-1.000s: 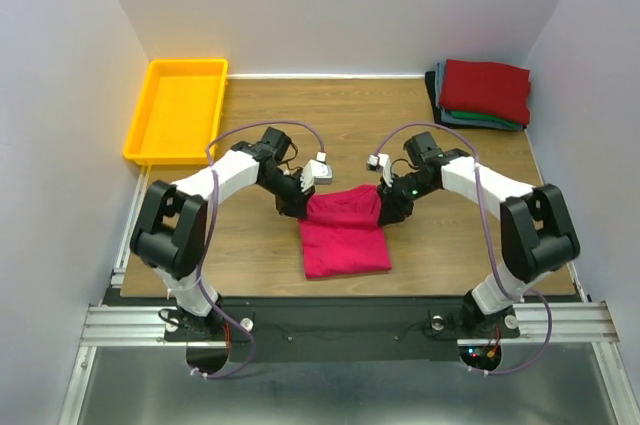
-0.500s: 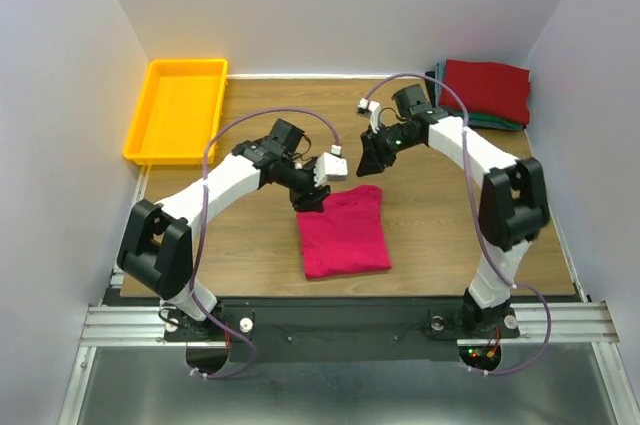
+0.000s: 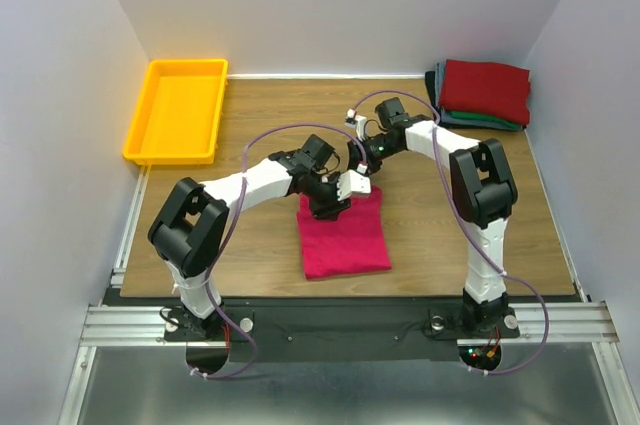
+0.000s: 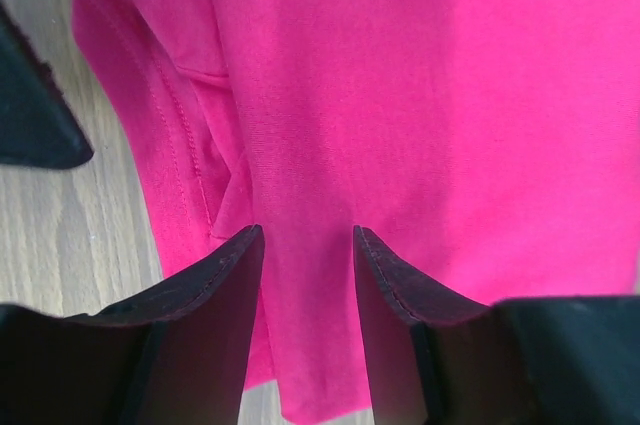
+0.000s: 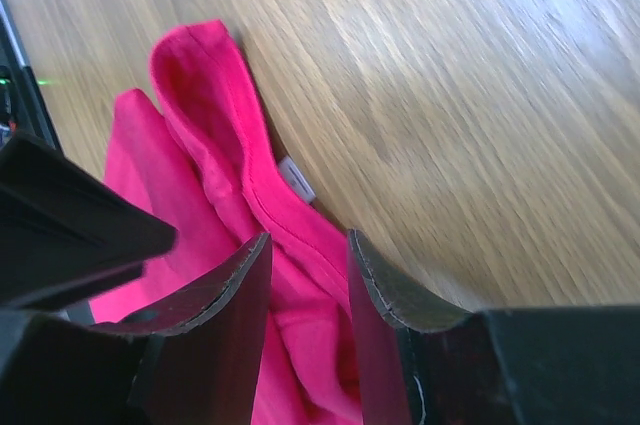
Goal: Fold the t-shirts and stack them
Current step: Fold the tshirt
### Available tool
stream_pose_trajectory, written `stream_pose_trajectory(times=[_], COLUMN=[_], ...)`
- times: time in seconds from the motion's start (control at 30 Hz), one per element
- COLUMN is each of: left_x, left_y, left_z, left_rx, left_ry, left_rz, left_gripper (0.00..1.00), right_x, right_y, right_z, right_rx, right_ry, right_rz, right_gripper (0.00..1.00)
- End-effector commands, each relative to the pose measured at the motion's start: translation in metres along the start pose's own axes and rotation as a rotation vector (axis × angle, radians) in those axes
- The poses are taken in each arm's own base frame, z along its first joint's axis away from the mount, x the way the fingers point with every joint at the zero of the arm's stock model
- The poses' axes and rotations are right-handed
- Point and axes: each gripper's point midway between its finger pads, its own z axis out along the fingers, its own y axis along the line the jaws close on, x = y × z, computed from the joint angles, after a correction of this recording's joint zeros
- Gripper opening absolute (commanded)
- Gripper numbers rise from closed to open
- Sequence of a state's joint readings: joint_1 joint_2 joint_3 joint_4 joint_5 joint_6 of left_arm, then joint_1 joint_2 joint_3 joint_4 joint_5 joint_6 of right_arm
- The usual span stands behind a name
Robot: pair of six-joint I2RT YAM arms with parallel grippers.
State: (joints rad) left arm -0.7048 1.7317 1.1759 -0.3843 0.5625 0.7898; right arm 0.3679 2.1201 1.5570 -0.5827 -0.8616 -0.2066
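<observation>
both arms have swung inward onto the crimson t-shirt (image 3: 345,240), which lies folded mid-table. left gripper (image 4: 308,235) hangs right over its far-left corner, jaws parted, nothing pinched. right gripper (image 5: 308,240) – also parted and empty – hovers at the far collar edge, so left is nearer.

Overhead; wrist close-ups sharing crimson shirt (image 3: 343,235)

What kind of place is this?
Probably a robot lab test booth: plain white walls box in a wooden table, the left arm and right arm are bolted to a metal rail, and folded t-shirts sit stacked.
</observation>
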Motion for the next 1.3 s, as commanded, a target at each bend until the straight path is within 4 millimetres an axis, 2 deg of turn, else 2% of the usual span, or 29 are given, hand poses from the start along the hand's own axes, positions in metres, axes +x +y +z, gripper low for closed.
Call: stream_pose_trajectory(times=[0.0,0.17,0.3,0.37,0.5,0.57,0.6,0.7,0.77,1.27], left_x=[-0.006,-0.003,0.004,0.004,0.001,-0.005,-0.006,-0.009,-0.01,-0.021], left_y=[0.002,0.0,-0.001,-0.001,-0.001,-0.001,-0.001,0.003,0.006,0.027], left_z=[0.004,0.012,0.021,0.022,0.02,0.016,0.015,0.01,0.008,0.003], left_rx=[-0.006,0.013,0.029,0.033,0.032,0.027,0.026,-0.003,-0.024,-0.091], left_ry=[-0.008,0.001,0.021,0.022,0.019,0.008,0.006,0.007,0.009,0.008], left_rz=[0.028,0.03,0.026,0.027,0.035,0.041,0.044,0.039,0.046,0.103], left_gripper=[0.49,0.45,0.42,0.35,0.14,0.1,0.09,0.38,0.43,0.46], right_x=[-0.008,0.01,0.024,0.028,0.041,0.045,0.046,0.048,0.048,0.049], right_y=[0.011,0.011,0.004,0.002,-0.002,-0.004,-0.005,-0.005,-0.004,-0.004], right_z=[0.013,0.023,0.031,0.033,0.038,0.04,0.039,0.04,0.04,0.039], right_rx=[-0.054,-0.075,-0.073,-0.073,-0.074,-0.075,-0.073,-0.073,-0.071,-0.067], right_ry=[-0.029,0.005,0.031,0.041,0.064,0.071,0.071,0.075,0.075,0.076], right_rz=[-0.03,0.002,0.022,0.026,0.047,0.049,0.049,0.047,0.049,0.047], right_gripper=[0.42,0.42,0.41,0.41,0.38,0.36,0.36,0.36,0.36,0.36])
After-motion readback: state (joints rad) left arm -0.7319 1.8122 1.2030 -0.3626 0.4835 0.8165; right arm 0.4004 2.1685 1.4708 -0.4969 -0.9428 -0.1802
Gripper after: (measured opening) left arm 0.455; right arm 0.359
